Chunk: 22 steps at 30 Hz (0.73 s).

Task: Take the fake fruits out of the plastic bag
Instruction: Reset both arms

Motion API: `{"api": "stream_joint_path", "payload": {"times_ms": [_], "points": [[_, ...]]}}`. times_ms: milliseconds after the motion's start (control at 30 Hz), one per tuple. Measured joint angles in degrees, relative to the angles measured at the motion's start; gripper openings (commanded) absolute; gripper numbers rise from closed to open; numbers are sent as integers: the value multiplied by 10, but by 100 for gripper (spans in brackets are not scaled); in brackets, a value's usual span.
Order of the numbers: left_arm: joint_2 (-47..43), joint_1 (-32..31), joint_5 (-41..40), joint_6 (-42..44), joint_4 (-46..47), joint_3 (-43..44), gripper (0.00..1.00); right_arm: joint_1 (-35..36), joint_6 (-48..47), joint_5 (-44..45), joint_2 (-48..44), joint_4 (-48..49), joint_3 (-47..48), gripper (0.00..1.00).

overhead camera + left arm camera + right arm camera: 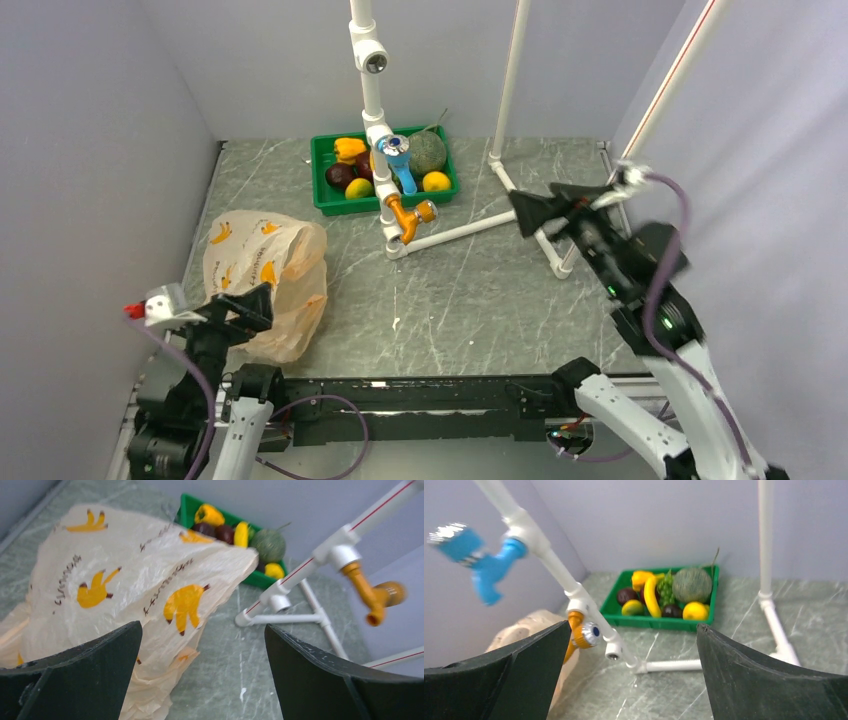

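The peach plastic bag (265, 275) with banana prints lies puffed on the left of the table; it also fills the left half of the left wrist view (125, 575). What is inside it is hidden. My left gripper (240, 308) is open and empty at the bag's near edge, with its left finger over the bag (202, 627). Fake fruits lie in the green tray (385, 206): dark maroon ones (340, 175), a yellow-green one (359, 187), a green bunch (666, 587). My right gripper (545, 205) is open and empty, raised at the right and facing the tray (634, 626).
The tray also holds a netted melon (427, 152), a yellow-orange pepper (349, 148), a banana (650, 596) and a yellow round fruit (436, 181). A white pipe frame (372, 100) with a blue tap (402, 170) and an orange tap (410, 220) stands mid-table. Grey walls close three sides.
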Motion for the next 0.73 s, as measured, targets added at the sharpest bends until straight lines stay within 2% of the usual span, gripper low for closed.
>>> {"api": "stream_joint_path", "payload": {"times_ms": [167, 367, 500, 733], "points": [[13, 0, -5, 2, -2, 107, 99, 0, -20, 52, -129, -53, 30, 100], [32, 0, -11, 5, 0, 223, 99, 0, -33, 113, -176, -81, 42, 100], [31, 0, -19, 7, 3, 245, 99, 0, -33, 129, -172, -109, 42, 100], [31, 0, -30, 7, -8, 235, 99, 0, -39, 140, -170, -124, 45, 100]]}}
